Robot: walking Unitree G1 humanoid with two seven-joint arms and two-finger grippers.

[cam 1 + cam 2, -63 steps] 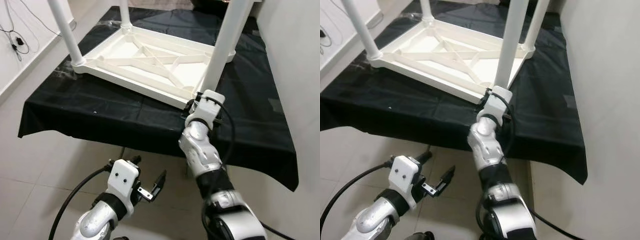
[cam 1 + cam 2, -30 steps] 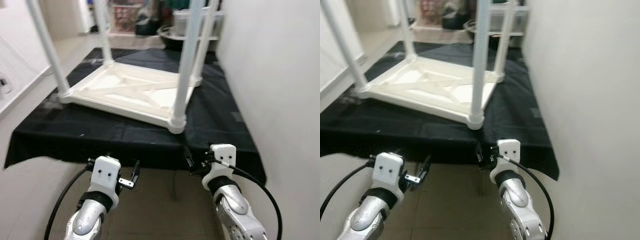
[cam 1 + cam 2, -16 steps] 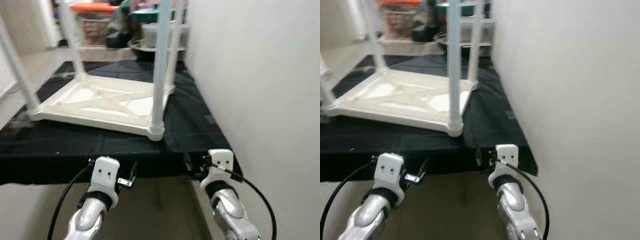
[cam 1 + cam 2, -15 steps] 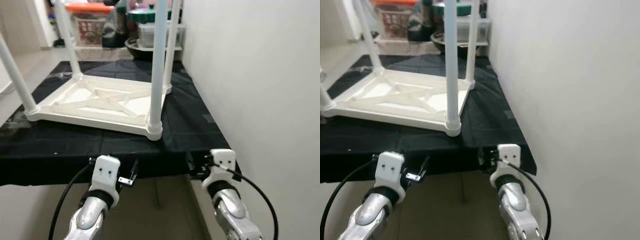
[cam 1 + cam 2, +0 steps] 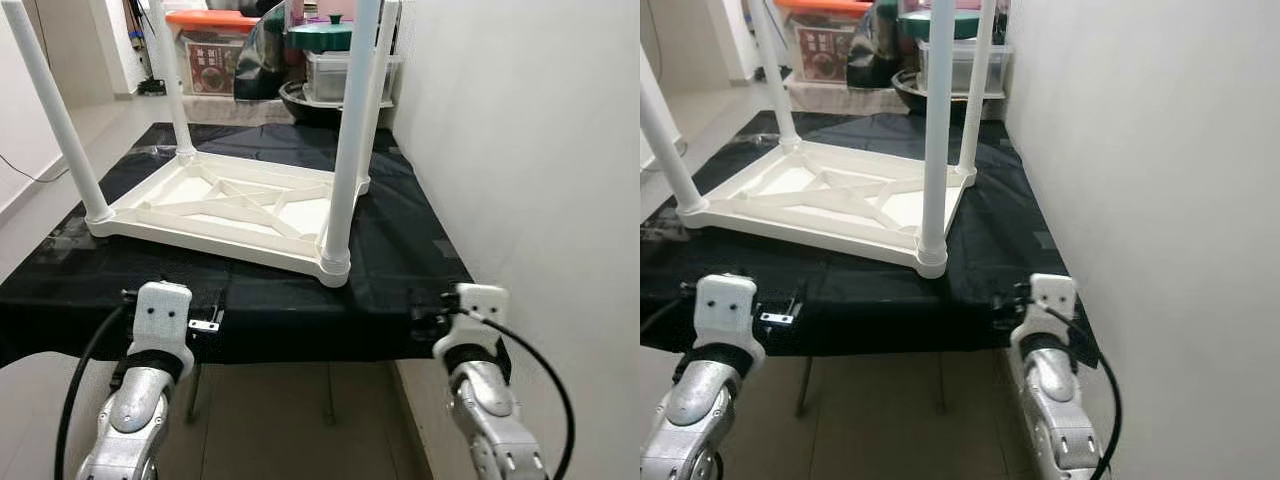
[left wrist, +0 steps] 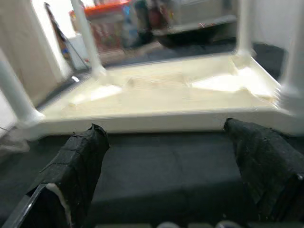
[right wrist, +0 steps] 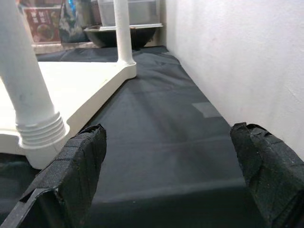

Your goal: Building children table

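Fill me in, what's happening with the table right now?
The white children's table lies upside down on the black-covered bench, all four legs standing up in their corner sockets. Neither hand is touching it: the left hand and right hand are both open and held at the bench's near edge, apart from the tabletop. Storage boxes and a pot sit behind the bench.

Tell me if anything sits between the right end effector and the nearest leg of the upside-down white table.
Nothing visible does. Only bare black cloth lies between the open right end effector and the nearest leg of the white table.
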